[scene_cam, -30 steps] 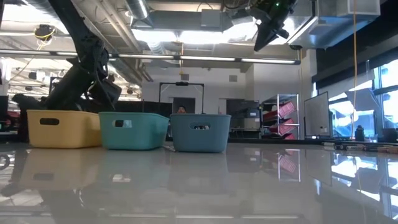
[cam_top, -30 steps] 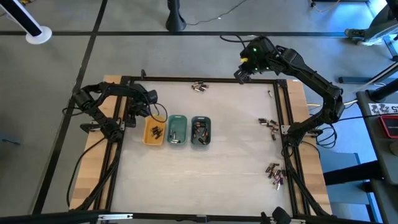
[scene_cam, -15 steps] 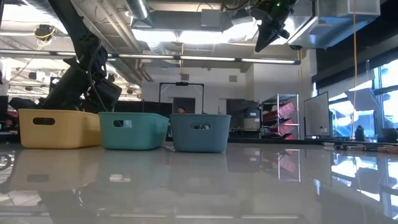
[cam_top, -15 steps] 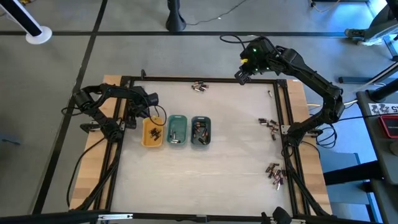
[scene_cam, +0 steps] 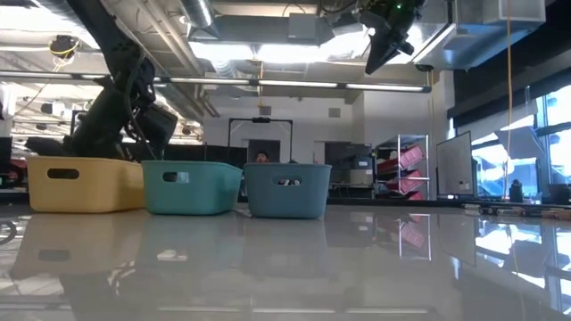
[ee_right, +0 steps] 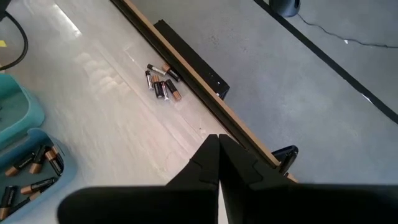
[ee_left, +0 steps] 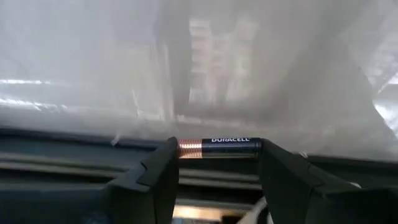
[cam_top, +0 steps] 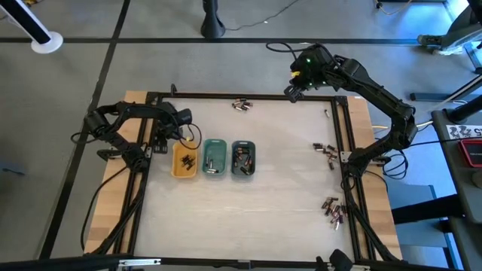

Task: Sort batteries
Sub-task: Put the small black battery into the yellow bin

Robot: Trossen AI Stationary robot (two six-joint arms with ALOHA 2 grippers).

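Gripping a battery by its ends, the left gripper sits near the yellow tray at the table's left edge. The right gripper, fingers pressed together and empty, hovers over the far right corner.

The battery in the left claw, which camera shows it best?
The left wrist view: the battery spans the left claw fingertip to fingertip, label readable. The high view shows only that claw beside the yellow tray; the low and right wrist views don't show the battery.
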